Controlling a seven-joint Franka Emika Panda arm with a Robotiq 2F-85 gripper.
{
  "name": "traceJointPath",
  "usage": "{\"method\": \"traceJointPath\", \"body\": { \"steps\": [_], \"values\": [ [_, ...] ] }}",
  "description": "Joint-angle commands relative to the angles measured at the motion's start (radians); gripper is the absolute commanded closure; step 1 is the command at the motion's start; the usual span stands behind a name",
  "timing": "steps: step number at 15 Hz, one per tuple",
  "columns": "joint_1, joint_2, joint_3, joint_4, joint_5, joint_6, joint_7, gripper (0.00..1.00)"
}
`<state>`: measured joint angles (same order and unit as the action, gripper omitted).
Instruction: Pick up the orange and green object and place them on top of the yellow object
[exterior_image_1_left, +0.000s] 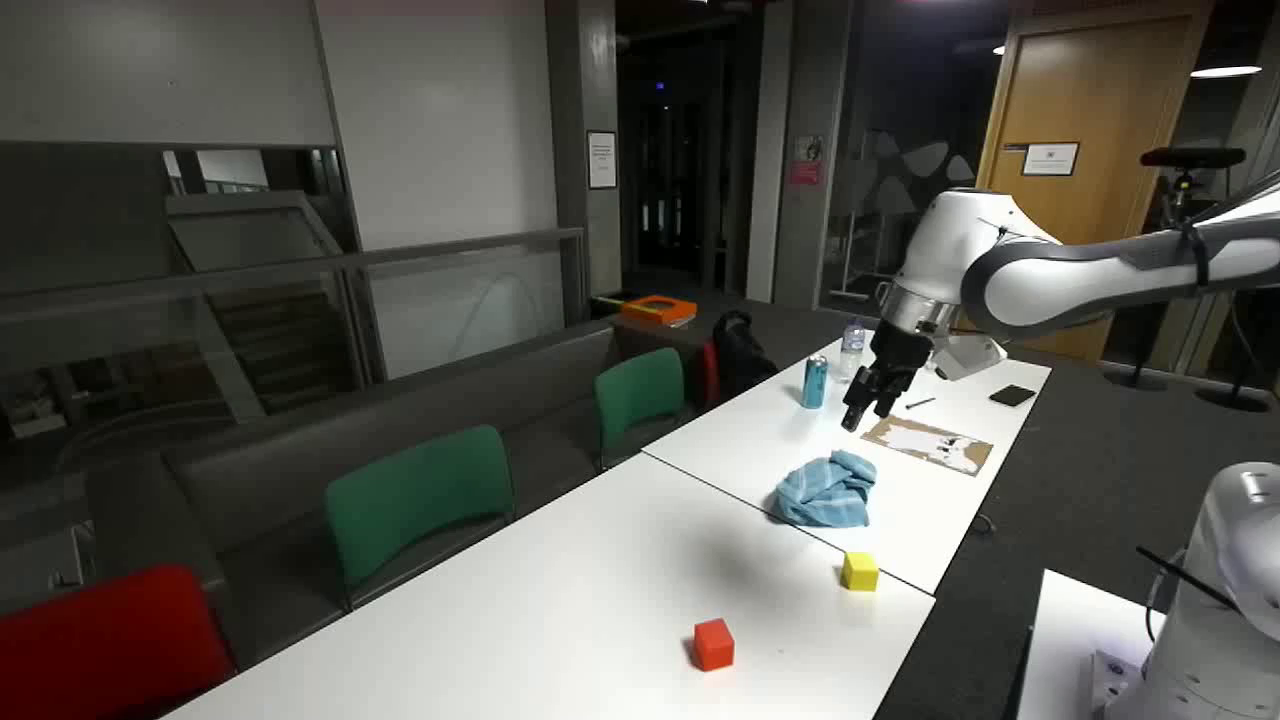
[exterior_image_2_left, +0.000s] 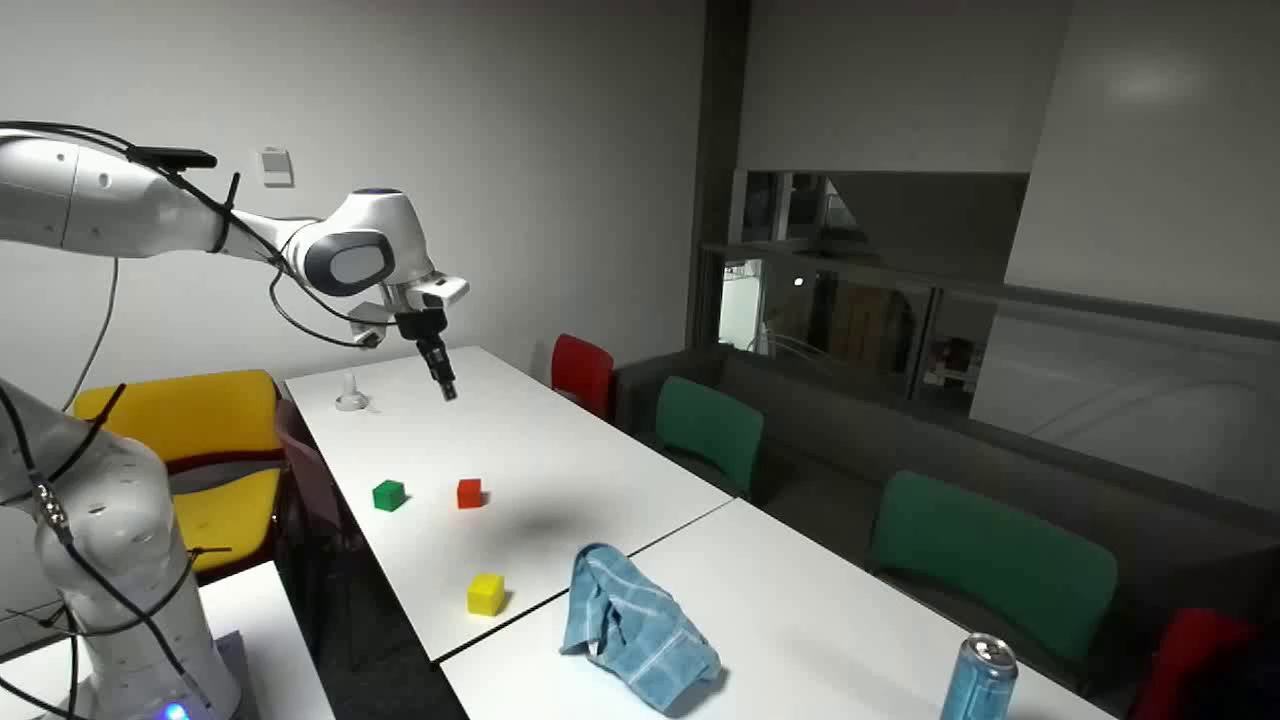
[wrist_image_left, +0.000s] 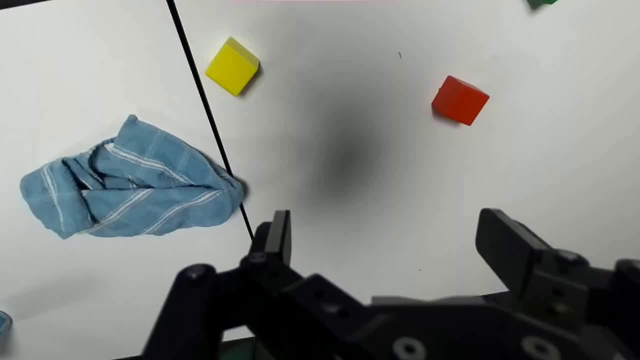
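The yellow block (exterior_image_2_left: 486, 594) rests on the desk (exterior_image_2_left: 560, 440), near its corner and close to the seam (wrist_image_left: 207, 107) where a second desk (exterior_image_2_left: 800, 640) joins. In an exterior view, the orange-red block (exterior_image_2_left: 469, 493) lies at about twelve o'clock from the yellow block, and the green block (exterior_image_2_left: 389, 496) at nine o'clock from the orange-red block. All three rest directly on the desk, apart from each other.

In the wrist view, the yellow block is between ten and eleven o'clock from the gripper (wrist_image_left: 387, 230), and the orange-red block is at one o'clock; of the green block only a corner enters at the upper edge, likewise toward one o'clock. The gripper hangs above the desk, at the end of the white arm (exterior_image_2_left: 160, 210). Its two fingers (wrist_image_left: 507, 240) are wide apart, and the white desk surface shows in the gap.

In an exterior view, a crumpled blue cloth (exterior_image_2_left: 640, 628) lies at three o'clock from the yellow block, on the second desk, reaching the seam. Farther along this desk, a blue can (exterior_image_1_left: 814, 382) stands upright, with a clear bottle (exterior_image_1_left: 852, 348) just beside it. From the can, a flat brown-and-white sheet (exterior_image_1_left: 930, 445) lies at four o'clock, and a flat black item (exterior_image_1_left: 1012, 395) at three o'clock. Near the wall stands a small white thing (exterior_image_2_left: 350, 393); what it is, I cannot surely say.
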<state>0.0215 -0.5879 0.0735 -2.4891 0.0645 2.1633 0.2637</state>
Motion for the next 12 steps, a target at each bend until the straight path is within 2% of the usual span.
{"method": "traceJointPath", "body": {
  "steps": [1,11,12],
  "values": [
    [-0.008,0.000,0.007,0.002,0.005,-0.002,-0.004,0.00],
    [-0.007,0.000,0.007,0.002,0.005,-0.002,-0.005,0.00],
    [0.016,-0.004,-0.016,0.001,0.028,0.013,-0.059,0.00]
  ]
}}
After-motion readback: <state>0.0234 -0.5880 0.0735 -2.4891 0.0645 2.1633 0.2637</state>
